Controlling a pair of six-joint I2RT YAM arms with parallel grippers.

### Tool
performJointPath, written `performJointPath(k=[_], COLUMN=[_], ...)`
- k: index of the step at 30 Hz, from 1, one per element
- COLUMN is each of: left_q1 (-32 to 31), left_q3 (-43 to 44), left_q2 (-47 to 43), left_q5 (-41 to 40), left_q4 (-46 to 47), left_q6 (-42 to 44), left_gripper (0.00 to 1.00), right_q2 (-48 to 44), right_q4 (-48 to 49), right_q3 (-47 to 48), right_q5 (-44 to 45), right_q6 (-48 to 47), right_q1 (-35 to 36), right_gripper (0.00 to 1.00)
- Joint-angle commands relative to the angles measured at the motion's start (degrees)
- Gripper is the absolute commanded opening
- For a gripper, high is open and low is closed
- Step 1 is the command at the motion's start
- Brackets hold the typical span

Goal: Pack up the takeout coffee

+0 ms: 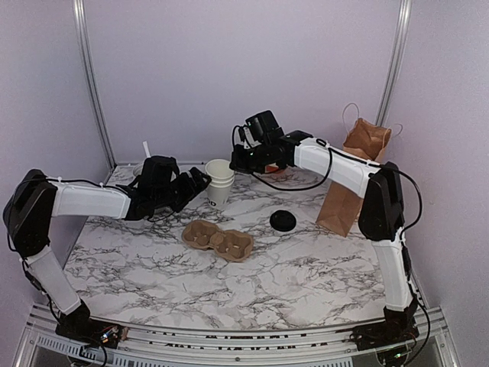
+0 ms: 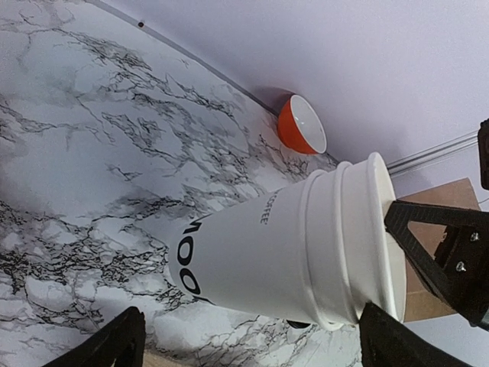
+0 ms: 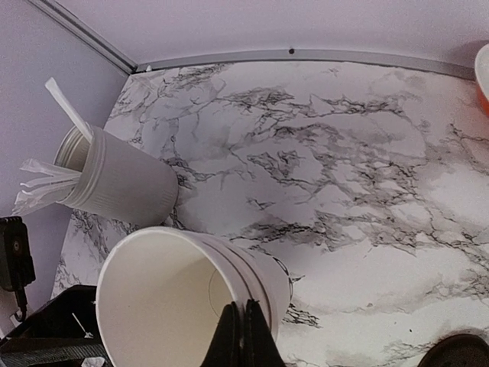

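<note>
No lidded takeout coffee is in view. A stack of lidless white paper cups (image 1: 219,182) (image 2: 290,245) (image 3: 191,290) hangs from my right gripper above the back middle of the table, and the outer cup has dark lettering on its side. My right gripper (image 1: 235,159) (image 3: 244,306) is above the stack and shut on the top cup's rim, one finger inside the wall and one outside. From the left, my left gripper (image 1: 195,183) (image 2: 248,344) is open, its fingers wide on either side of the stack. A black round lid (image 1: 283,220) (image 3: 462,350) lies by itself on the marble.
A brown cardboard cup carrier (image 1: 218,241) lies in front of the stack. A brown paper bag (image 1: 355,172) stands at the back right. A white utensil holder (image 1: 144,164) (image 3: 114,180) stands at the back left. An orange bowl (image 2: 302,126) sits by the back wall.
</note>
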Motion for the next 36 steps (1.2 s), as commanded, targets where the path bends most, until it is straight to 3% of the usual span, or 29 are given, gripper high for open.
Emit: performJointPath(k=[1, 36], left_q1=[0.30, 0.31], left_q3=[2.66, 3.72], left_q2=[1.56, 7.78], left_q5=[1.05, 0.31], left_q4=[1.55, -2.52], left_q6=[-0.17, -1.03], left_gripper=[0.98, 0.97], right_q2=[0.58, -1.48], right_q4=[0.59, 1.35], right_q3=[1.08, -2.20], right_q5=[-0.60, 1.36], right_q6=[-0.28, -0.97], right_q1=[-0.21, -0.22], right_gripper=[0.00, 0.00])
